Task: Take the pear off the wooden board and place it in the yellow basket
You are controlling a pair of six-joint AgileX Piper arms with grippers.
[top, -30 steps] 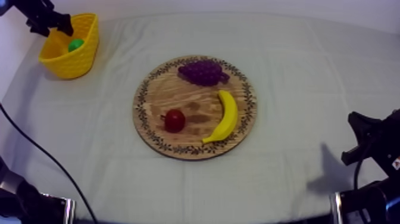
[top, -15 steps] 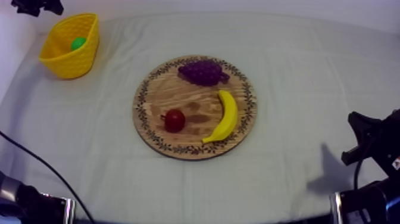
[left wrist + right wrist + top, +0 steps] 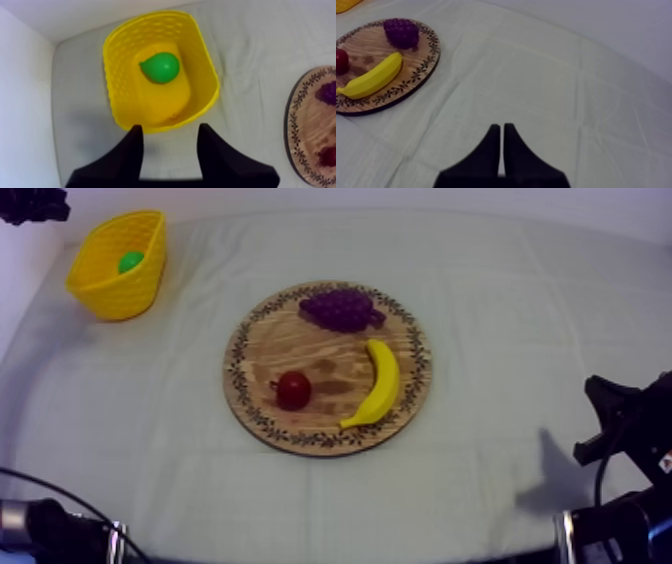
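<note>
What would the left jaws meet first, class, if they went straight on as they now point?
Probably the yellow basket, its near wall just ahead of the open jaws; the pear lies deeper inside. Depth is unclear.

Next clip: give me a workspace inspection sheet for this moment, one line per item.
Surface: grey-white cloth, creased.
Job's things: pear lies inside the yellow basket; wooden board carries no pear.
Clutter: grapes, banana and small red fruit on the board.
Grippers: left gripper open and empty, just outside the basket; right gripper shut on nothing, over bare cloth.
Cables: a black one at the table's near left corner.
Surroundings: pale wall beside the basket.
</note>
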